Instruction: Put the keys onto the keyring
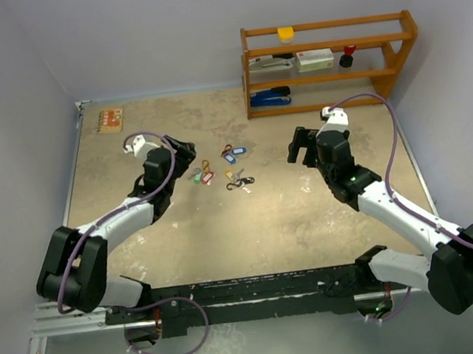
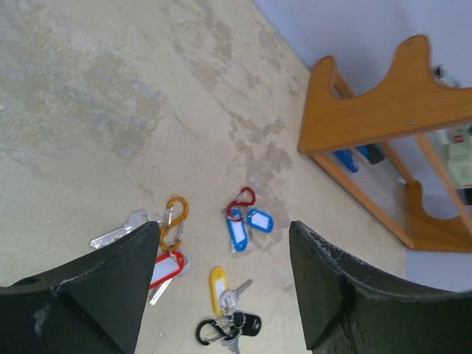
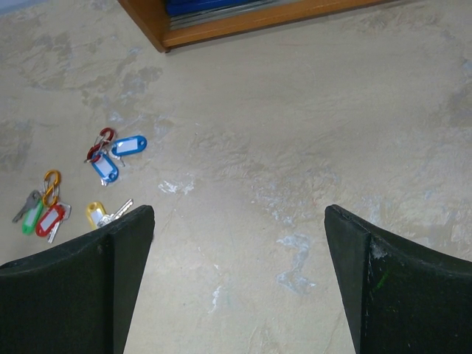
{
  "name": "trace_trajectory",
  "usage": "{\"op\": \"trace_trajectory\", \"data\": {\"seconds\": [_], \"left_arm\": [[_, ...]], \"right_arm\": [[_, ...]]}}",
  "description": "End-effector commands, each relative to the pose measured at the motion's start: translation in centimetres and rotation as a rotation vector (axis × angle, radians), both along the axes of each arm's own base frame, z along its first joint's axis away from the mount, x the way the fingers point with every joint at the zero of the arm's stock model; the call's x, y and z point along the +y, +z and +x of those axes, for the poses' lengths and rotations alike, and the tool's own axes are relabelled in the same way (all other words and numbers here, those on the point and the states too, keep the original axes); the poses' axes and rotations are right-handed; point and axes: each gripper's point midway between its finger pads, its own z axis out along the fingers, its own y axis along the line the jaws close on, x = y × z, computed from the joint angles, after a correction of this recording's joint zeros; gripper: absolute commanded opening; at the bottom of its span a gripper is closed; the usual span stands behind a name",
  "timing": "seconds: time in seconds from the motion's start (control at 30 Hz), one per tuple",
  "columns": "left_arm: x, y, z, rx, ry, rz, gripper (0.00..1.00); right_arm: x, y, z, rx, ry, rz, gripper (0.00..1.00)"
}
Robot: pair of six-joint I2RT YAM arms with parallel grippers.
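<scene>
The keys lie in three groups on the table. An orange figure-8 keyring clip holds a red-tagged key, with a green-tagged key beside it. A red clip carries two blue-tagged keys. A black clip sits with a yellow-tagged key and a black tag. My left gripper hovers open just left of the keys, nothing between its fingers. My right gripper stands open to their right, over bare table, holding nothing; the keys show at its far left.
A wooden shelf stands at the back right with a blue stapler, a box and small items on it. A small orange spiral notebook lies at the back left. Walls close in the table on the left, back and right.
</scene>
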Motion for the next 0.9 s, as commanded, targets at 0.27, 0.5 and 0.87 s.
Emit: {"op": "trace_trajectory", "data": {"seconds": [0.27,0.5,0.87], "left_arm": [[10.1,9.6,-4.7,-0.174,0.388,0.13,0.71],[13.2,10.4,-7.3,-0.224,0.542,0.069,0.73],[13.7,10.5,-7.8,-0.253,0.578,0.019,0.75]], "right_arm": [[-5.0,0.6,-1.5,-0.108,-0.319,0.111,1.0],[-4.3,0.5,-0.9,-0.12,-0.296,0.125,1.0],[-4.4,0.7,-0.5,-0.118,-0.318,0.136,1.0]]}}
